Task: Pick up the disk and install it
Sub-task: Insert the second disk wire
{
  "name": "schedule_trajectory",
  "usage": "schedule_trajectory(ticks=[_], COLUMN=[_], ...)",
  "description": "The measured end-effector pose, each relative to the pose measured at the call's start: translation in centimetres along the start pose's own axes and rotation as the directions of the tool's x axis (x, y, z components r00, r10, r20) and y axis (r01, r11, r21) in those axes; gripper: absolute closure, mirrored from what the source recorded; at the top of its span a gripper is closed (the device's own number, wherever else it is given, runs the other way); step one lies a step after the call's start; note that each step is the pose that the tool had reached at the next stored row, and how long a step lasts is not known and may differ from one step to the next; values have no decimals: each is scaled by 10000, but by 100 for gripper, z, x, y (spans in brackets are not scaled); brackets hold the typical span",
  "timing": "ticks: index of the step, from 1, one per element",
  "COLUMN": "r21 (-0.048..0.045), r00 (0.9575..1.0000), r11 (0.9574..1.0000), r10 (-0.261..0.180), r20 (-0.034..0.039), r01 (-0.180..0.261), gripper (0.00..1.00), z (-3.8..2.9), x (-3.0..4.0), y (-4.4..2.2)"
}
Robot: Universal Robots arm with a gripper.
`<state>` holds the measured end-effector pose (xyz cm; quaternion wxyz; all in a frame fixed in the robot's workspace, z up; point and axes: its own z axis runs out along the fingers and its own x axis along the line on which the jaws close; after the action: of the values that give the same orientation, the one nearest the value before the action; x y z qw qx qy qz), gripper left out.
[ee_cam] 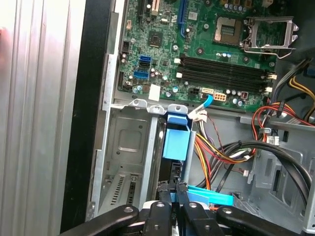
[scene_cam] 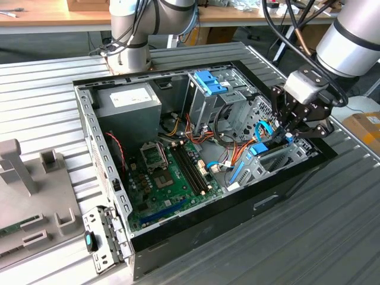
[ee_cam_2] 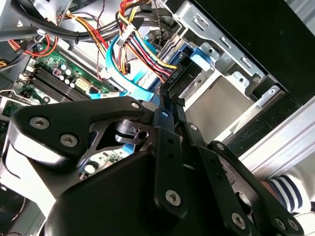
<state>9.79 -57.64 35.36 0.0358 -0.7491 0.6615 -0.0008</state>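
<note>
Flat silver-grey metal disk (ee_cam: pixel 175 142) with bright blue plastic frame, standing on edge in the grey sheet-metal drive bay (ee_cam: pixel 128 147) at the case wall, blue end uppermost. Pinched at its upper edge by the black claw (ee_cam: pixel 175 189), fingers closed in tight on either side of the thin edge, blue plastic showing between them in the first wrist view. Seen smaller in the exterior view: the disk (scene_cam: pixel 259 149) as a slanted blue strip low in the bay, the claw (scene_cam: pixel 289 132) right above it, near the exterior view's right.

In the second wrist view, the claw (ee_cam_2: pixel 167 101) closing on the dark disk (ee_cam_2: pixel 199 61), its blue frame corner against bright metal brackets. Just beside it a bundle of red, yellow and black wires (ee_cam_2: pixel 142 44) and a flat light-blue ribbon cable (ee_cam_2: pixel 118 73), both curving past the fingers. At the corner, beyond the case wall, a piece of blue-and-white striped cloth (ee_cam_2: pixel 288 191).

Further out, the green motherboard (ee_cam: pixel 197 49), with memory slots and an open processor socket plain in the first wrist view. Given by the exterior view: the whole open black computer case (scene_cam: pixel 196 237) lying on the ribbed grey metal surface (scene_cam: pixel 332 225), the grey power-supply box with white sticker (scene_cam: pixel 127 101) at the far corner, and the small blue latch (scene_cam: pixel 211 82) topping a metal cage, well apart from the disk.
</note>
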Motion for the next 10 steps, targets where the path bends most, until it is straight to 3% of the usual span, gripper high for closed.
schedule_trajectory(ticks=[4, 6, 10], r21=[75, 160, 200], r00=[10000, 10000, 9999], r11=[10000, 9998, 9997], r10=[49, 84, 124], r20=[-15, -34, -39], r01=[-48, -83, -123], gripper=[84, 84, 84], z=[3, 6, 6], x=[-2, -2, -5], y=[15, 21, 48])
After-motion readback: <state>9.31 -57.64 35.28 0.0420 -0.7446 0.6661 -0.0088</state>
